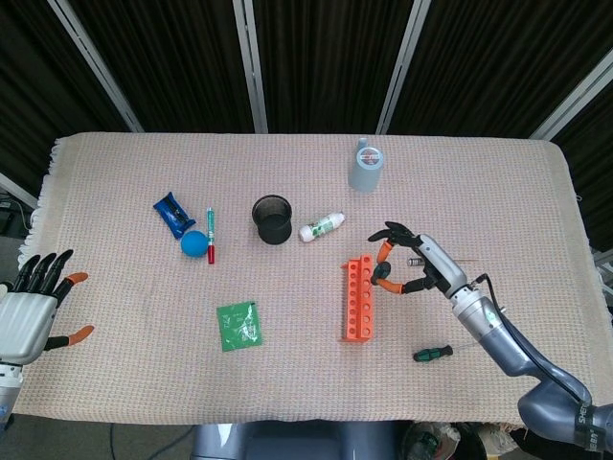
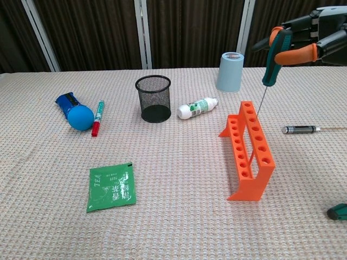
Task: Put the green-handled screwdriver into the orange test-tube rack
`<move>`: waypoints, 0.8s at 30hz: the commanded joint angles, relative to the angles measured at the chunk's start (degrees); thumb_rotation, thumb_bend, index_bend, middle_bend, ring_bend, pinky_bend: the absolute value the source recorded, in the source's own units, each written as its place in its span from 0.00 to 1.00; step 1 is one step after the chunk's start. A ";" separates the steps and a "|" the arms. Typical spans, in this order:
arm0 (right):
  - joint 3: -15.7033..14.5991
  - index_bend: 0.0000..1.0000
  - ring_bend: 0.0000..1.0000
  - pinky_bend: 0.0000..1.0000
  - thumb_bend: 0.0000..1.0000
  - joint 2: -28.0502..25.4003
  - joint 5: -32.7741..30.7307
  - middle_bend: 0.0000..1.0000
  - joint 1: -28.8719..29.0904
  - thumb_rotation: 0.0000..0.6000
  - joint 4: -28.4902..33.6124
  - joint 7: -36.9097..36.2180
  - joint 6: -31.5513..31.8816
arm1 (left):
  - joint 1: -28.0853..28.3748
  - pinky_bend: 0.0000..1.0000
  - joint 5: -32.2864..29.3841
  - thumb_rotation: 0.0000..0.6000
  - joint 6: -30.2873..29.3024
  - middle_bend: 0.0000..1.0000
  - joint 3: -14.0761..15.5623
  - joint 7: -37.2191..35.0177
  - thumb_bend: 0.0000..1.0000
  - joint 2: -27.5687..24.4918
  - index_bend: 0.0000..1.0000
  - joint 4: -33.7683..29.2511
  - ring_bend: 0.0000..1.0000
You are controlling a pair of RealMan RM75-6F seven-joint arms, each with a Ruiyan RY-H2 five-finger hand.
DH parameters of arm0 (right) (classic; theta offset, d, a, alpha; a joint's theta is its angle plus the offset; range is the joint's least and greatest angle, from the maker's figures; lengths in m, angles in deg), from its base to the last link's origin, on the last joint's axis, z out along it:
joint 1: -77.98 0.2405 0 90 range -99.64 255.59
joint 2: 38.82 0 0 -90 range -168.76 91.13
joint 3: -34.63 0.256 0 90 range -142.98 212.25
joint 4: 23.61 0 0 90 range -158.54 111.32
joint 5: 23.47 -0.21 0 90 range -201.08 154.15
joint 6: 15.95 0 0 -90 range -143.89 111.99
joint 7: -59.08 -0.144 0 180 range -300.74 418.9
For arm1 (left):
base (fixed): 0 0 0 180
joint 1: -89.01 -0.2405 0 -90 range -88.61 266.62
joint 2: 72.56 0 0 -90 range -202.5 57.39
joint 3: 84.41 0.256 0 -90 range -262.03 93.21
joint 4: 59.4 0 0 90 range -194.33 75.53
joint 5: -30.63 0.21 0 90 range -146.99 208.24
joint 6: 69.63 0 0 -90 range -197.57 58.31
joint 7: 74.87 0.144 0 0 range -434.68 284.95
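The orange test-tube rack (image 1: 358, 299) (image 2: 250, 151) stands right of the table's middle. My right hand (image 1: 417, 264) (image 2: 314, 43) hovers just right of its far end and pinches a green-handled screwdriver (image 2: 269, 69) upright. The thin shaft points down, its tip at the rack's far holes. I cannot tell whether the tip is inside a hole. A second green-handled screwdriver (image 1: 433, 354) (image 2: 339, 211) lies flat on the cloth near the front right. My left hand (image 1: 29, 307) hovers open at the front left edge, holding nothing.
A black mesh cup (image 1: 274, 219), a white bottle (image 1: 322, 227) and a grey-blue cup (image 1: 366, 165) are behind the rack. A blue ball (image 1: 194, 242), marker (image 1: 210, 235) and blue packet (image 1: 172, 212) lie left. A green tea sachet (image 1: 238, 325) lies front. A metal-handled tool (image 2: 301, 129) lies right of the rack.
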 commanded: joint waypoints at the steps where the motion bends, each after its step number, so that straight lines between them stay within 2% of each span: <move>1: -0.28 0.63 0.00 0.10 0.36 0.58 -0.63 0.25 0.48 1.00 -0.22 0.67 0.06 | 0.03 0.00 -0.18 0.83 0.09 0.00 -0.03 0.06 0.01 -0.06 0.25 -0.02 0.00; 24: -1.67 0.63 0.00 0.08 0.36 3.45 -4.34 0.25 1.59 1.00 -1.29 4.17 1.45 | 0.14 0.00 -0.77 0.82 0.46 0.00 0.05 -0.71 0.01 0.18 0.25 0.88 0.00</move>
